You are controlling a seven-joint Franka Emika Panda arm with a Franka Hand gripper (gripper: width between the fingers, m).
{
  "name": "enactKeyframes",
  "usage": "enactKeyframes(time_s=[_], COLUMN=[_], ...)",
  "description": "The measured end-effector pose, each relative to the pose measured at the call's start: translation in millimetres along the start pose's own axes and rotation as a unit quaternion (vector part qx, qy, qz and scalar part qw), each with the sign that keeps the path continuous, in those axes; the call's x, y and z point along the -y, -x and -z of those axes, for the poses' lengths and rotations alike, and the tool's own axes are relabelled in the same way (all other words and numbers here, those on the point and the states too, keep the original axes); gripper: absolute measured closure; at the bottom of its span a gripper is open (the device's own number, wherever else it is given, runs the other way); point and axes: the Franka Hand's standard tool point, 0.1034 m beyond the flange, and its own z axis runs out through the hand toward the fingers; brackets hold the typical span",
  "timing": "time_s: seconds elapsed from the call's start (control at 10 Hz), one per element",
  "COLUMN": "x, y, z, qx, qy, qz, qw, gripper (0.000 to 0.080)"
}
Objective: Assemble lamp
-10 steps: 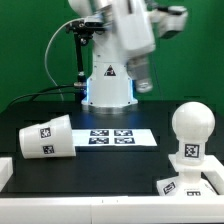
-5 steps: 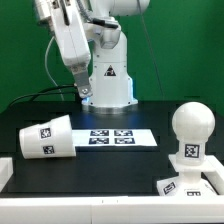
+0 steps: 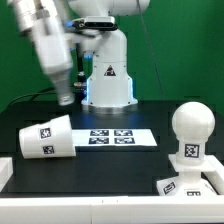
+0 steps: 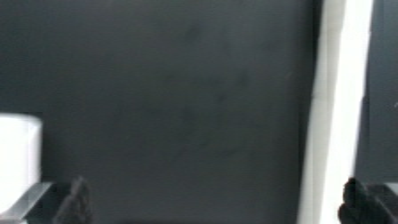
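Note:
The conical shade (image 3: 45, 138) lies on its side at the exterior view's left, on the black table. The rounded bulb (image 3: 190, 132) stands upright at the right, neck down. The boxy base (image 3: 186, 187) lies just in front of it at the lower right edge. My gripper (image 3: 65, 96) hangs in the air above and behind the shade, well apart from all three parts. In the wrist view the gripper (image 4: 214, 202) is open and empty, with dark fingertips (image 4: 59, 201) set wide apart over the black table. A white object's edge (image 4: 16, 146) shows there; I cannot tell which part it is.
The marker board (image 3: 116, 138) lies flat at the table's middle, between shade and bulb. The arm's white base (image 3: 108, 80) stands behind it. A white strip (image 4: 333, 100) runs through the wrist view. A white border (image 3: 100, 214) runs along the table's front.
The arm has swung from the exterior view's right to its left and the gripper has come lower, above the shade. The lamp parts have not moved.

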Motion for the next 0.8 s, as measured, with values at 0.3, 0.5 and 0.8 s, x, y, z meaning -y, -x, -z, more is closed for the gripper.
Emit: enactKeyframes(time_s=[0.3,0.5,0.8], x=[-2.8,-3.3,-19.8], y=[-8.5,-8.9,-15.3], z=[3.8,3.3,-0.2], qx=[-0.001,-0.001,0.042], qy=[0.0,0.001,0.003], qz=[-0.011,-0.011,-0.025], qw=[1.0,1.0,0.999], gripper=[0.01,0.01,0.01])
